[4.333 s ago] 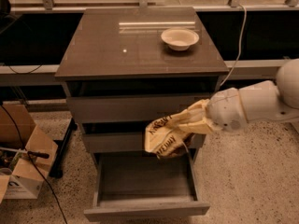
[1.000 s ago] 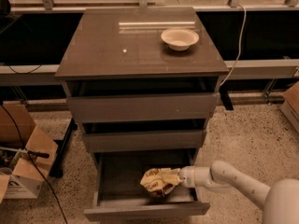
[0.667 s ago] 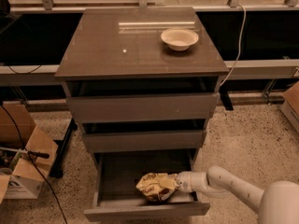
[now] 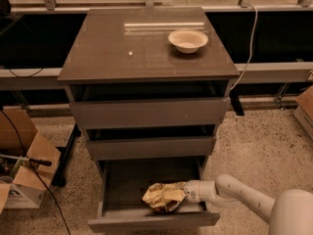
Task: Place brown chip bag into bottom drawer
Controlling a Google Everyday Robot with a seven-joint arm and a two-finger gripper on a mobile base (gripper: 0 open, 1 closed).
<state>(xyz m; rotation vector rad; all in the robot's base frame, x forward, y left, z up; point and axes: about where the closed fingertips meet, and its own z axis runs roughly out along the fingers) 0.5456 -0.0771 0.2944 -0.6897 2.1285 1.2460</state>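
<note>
Lowered brown chip bag (image 4: pixel 164 198) now lies in bottom drawer (image 4: pixel 126 184) beside gripper (image 4: pixel 187 192).

Crinkly brown chip bag (image 4: pixel 162 198) — smooth plastic tool (image 4: pixel 184 193) touching it — in matt bottom drawer (image 4: pixel 126 181).

— Where does everything sit?

— The bowl (image 4: pixel 188 39) is on the counter (image 4: pixel 127 58), toward its back right corner. Under the counter come the top drawer (image 4: pixel 149 112), then the middle drawer (image 4: pixel 149 148), and lowest the bottom drawer (image 4: pixel 151 222), which stands out in front of the other two.

— And your tool?

— My tool (image 4: pixel 188 192) is inside the bottom drawer, at its front right, right against the right end of the brown chip bag (image 4: pixel 164 197). The bag lies in the drawer near the front wall. My arm (image 4: pixel 244 195) comes in from the right, over the drawer's side. A cardboard box (image 4: pixel 27 175) stands on the floor, well left of the drawers.
</note>
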